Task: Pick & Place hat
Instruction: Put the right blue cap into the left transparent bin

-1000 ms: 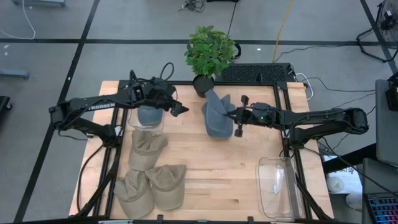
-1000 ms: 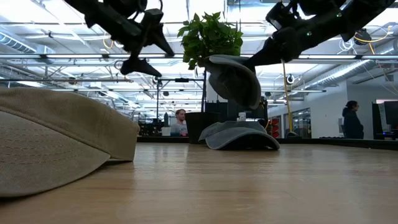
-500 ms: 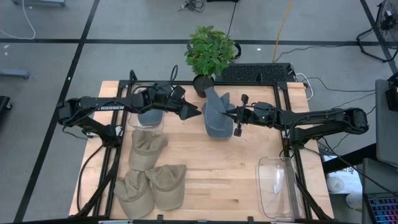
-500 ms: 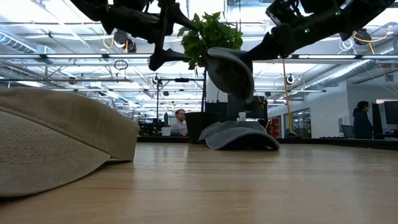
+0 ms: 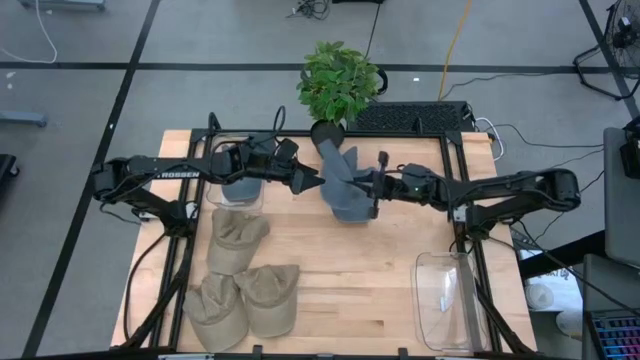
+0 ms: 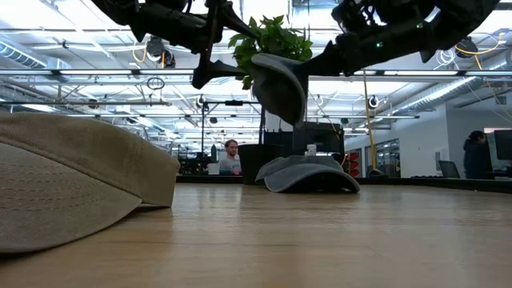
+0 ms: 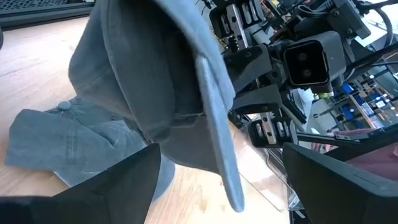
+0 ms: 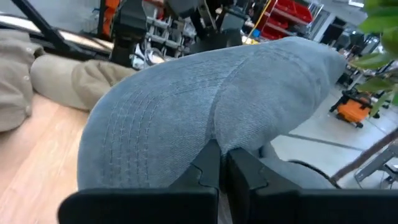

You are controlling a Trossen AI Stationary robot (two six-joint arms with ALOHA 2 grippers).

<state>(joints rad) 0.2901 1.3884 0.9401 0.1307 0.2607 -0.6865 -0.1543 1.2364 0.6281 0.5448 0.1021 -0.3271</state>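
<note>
A grey cap point(image 5: 338, 178) is held in the air over the table's far middle by my right gripper point(image 5: 376, 190), which is shut on it. In the low view the cap point(image 6: 280, 84) tilts with its brim pointing down. My left gripper point(image 5: 312, 180) is open and points level at the cap from the left. In the left wrist view its two fingers stand on either side of the brim point(image 7: 214, 124), apart from it. A second grey cap point(image 5: 352, 208) lies flat on the wood beneath the raised one. My right gripper pinches a fold of the cap's grey crown cloth point(image 8: 214, 140) between its two shut fingers point(image 8: 242, 171). It comes level from the table's right side. The cap is lifted clear of the table and tilted, with its brim point(image 6: 290, 108) lowest.
Three tan caps point(image 5: 236, 238) point(image 5: 214, 312) point(image 5: 270, 297) lie at the near left. A clear bin point(image 5: 236, 188) at the far left holds another grey cap. A second clear bin point(image 5: 450, 300) sits at the near right. A potted plant point(image 5: 338, 85) stands at the far edge.
My left gripper swung toward the table's right, from over the left bin to just beside the raised cap, staying open. My right gripper carried the cap a little higher and toward the left, closing the gap to the left gripper.
</note>
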